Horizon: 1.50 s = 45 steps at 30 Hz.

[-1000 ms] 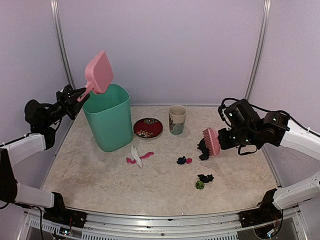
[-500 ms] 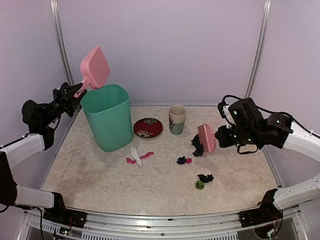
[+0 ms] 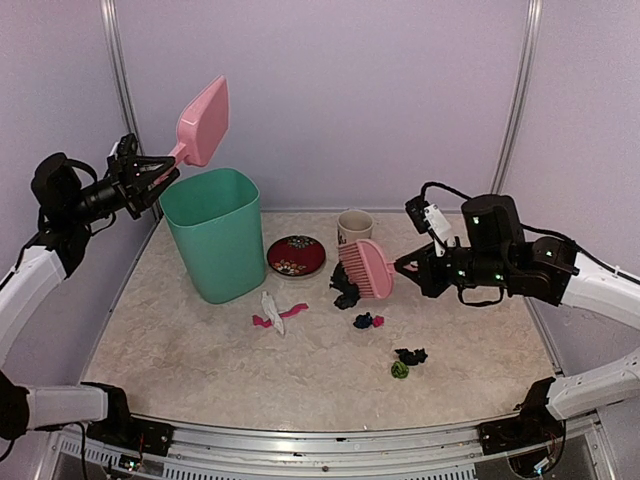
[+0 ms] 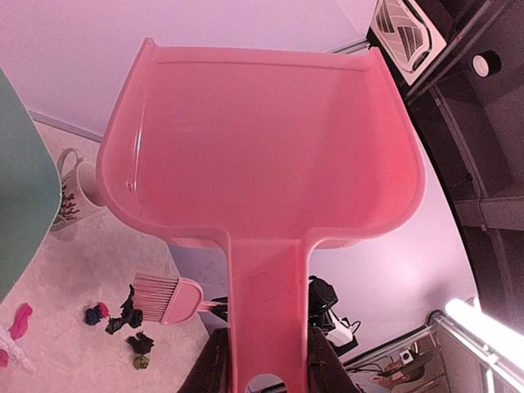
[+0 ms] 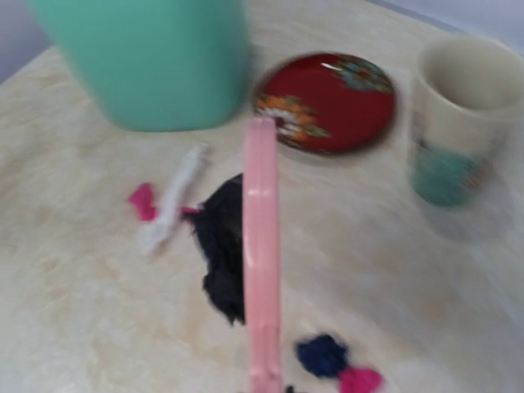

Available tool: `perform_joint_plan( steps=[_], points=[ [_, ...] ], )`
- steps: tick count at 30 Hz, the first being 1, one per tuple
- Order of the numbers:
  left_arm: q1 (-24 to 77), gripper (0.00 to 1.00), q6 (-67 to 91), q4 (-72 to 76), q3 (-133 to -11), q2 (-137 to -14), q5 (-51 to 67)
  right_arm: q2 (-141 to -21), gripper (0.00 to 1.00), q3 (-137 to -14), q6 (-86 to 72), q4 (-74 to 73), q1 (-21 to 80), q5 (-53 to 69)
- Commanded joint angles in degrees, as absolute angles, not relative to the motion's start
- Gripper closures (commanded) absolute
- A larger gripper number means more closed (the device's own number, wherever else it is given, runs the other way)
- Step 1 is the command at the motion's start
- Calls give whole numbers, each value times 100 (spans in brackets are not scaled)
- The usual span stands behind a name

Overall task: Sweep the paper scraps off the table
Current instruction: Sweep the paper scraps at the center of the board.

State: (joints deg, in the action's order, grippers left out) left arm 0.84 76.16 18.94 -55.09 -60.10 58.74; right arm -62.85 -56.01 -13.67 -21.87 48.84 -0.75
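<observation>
With the right jaws clamped on the brush [image 3: 365, 268], bristles holding a black clump of the paper scraps [image 3: 346, 293] above the tabletop [image 3: 200, 350] just before the cup [image 3: 352, 221], a wide stroke could topple that cup, and the dustpan [image 3: 205, 120] gripped in the left jaws, high and far left of it, would catch nothing.

Pale lilac walls [image 3: 370, 100] close the space at the back and on both sides, plain and evenly lit, with slim metal posts [image 3: 518, 110] in the two back corners. The table [image 3: 200, 350] fills the bottom of the enclosure, beige and stone-mottled, with a metal rail [image 3: 330, 438] along its near edge. In the left wrist view, a dark frame [image 4: 483, 131], a slatted vent [image 4: 407, 24] and a bright light [image 4: 483, 323] show at the right.
</observation>
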Motion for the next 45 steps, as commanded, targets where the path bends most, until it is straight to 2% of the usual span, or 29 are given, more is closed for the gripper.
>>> perform_joint_plan(
  steps=[1, 2, 3, 4, 6, 7, 8, 10, 11, 14, 15, 18, 20, 23, 28, 31, 38, 45],
  points=[
    [229, 100, 6533, 853, -5783, -5864, 6024, -6662, 100, -5611, -206, -1502, 5241, 1513],
    [243, 100, 6459, 769, -5799, -5859, 6031, -6773, 100, -5647, -116, -1535, 5420, 733],
    [253, 100, 6388, 686, -5820, -5861, 6031, -6862, 100, -5584, -151, -1527, 5509, -642],
    [259, 100, 6342, 622, -5832, -5851, 6029, -7001, 100, -5597, -45, -1621, 5467, -859],
    [270, 100, 6267, 520, -5846, -5845, 6042, -7329, 100, -5868, 388, -1892, 5425, 1259],
    [268, 100, 6228, 444, -5869, -5837, 6051, -7477, 100, -6048, 441, -1943, 5558, 1459],
    [272, 100, 6172, 372, -5895, -5821, 6061, -7558, 100, -6103, 391, -1875, 5684, 836],
    [287, 100, 5992, 200, -5957, -5806, 6051, -7717, 100, -6049, 237, -1796, 5747, -1499],
    [297, 100, 5908, 103, -5985, -5795, 6036, -7868, 100, -6154, 142, -2004, 5722, -1864],
    [314, 100, 5750, -92, -6031, -5790, 6048, -8028, 100, -6658, 494, -2170, 5818, 1052],
    [322, 100, 5653, -181, -6061, -5798, 6047, -7961, 100, -6576, 466, -1846, 5937, 992],
    [346, 100, 5232, -633, -6172, -5822, 5961, -7988, 100, -6462, 590, -1721, 6013, -1260],
    [349, 100, 5069, -834, -6198, -5827, 5901, -8228, 100, -6861, 798, -2234, 6019, -815],
    [366, 100, 4952, -908, -6181, -5810, 5921, -8206, 100, -6694, 827, -1716, 6078, -1673],
    [378, 100, 4721, -1066, -6171, -5845, 5863, -8235, 100, -6505, 1335, -576, 6073, -1069],
    [386, 100, 4572, -1207, -6206, -5840, 5852, -8526, 100, -6418, 2057, 51, 6074, -1293],
    [387, 100, 4019, -1855, -6424, -5863, 5761, -9522, 100, -7022, 4028, -26, 6078, -1024],
    [387, 100, 3869, -2011, -6484, -5826, 5781, -10198, 100, -7095, 5624, 686, 6082, -944]
  ],
)
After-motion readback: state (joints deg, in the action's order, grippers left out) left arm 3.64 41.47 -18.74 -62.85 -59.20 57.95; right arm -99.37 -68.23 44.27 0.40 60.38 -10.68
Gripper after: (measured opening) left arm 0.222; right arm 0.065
